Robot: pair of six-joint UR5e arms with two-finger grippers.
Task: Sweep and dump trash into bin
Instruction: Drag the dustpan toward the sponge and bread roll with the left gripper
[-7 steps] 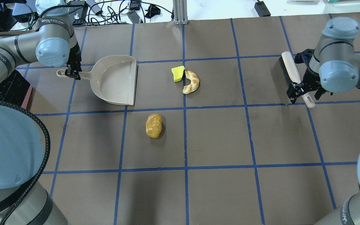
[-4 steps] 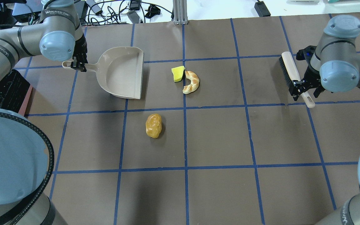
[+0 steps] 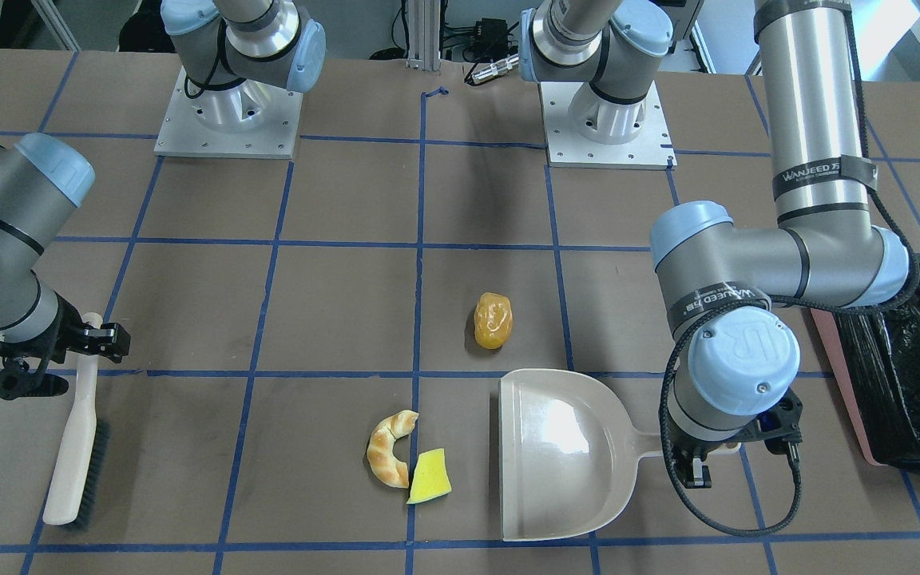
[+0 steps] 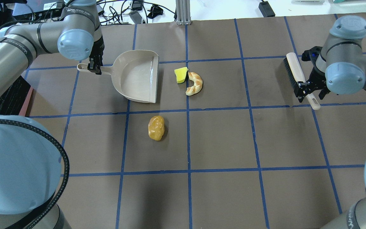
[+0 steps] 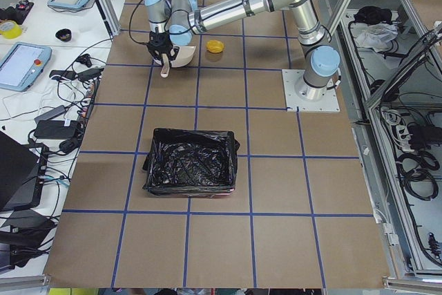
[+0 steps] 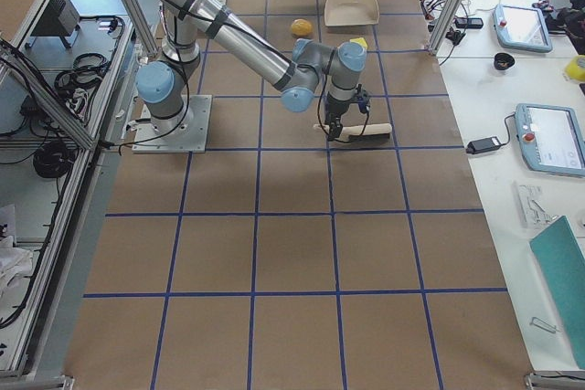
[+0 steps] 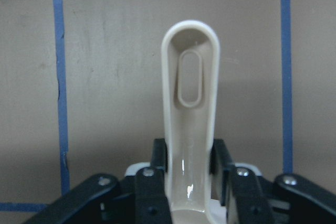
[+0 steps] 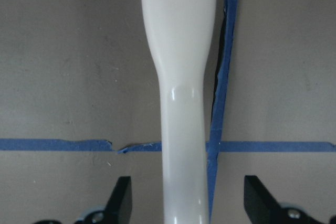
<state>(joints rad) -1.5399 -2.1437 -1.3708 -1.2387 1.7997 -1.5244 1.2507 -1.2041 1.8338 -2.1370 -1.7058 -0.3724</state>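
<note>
Trash [image 4: 195,83] loose; left claw [image 4: 94,68], pointing down, grasping dustpan [image 4: 138,76]; right claw [image 4: 310,94] released astride brush [image 4: 295,71]

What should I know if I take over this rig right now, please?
Left gripper: shut on the dustpan's handle; pan mouth faces the yellow wedge and croissant piece, not touching them.
Right gripper: open, jaws either side of the brush handle; brush lies on the table.
Orange lump lies apart, nearer the robot.
Bin at the table's left end, no trash in it.
Done: dustpan grasped. Left: grip brush, sweep three bits, dump.
</note>
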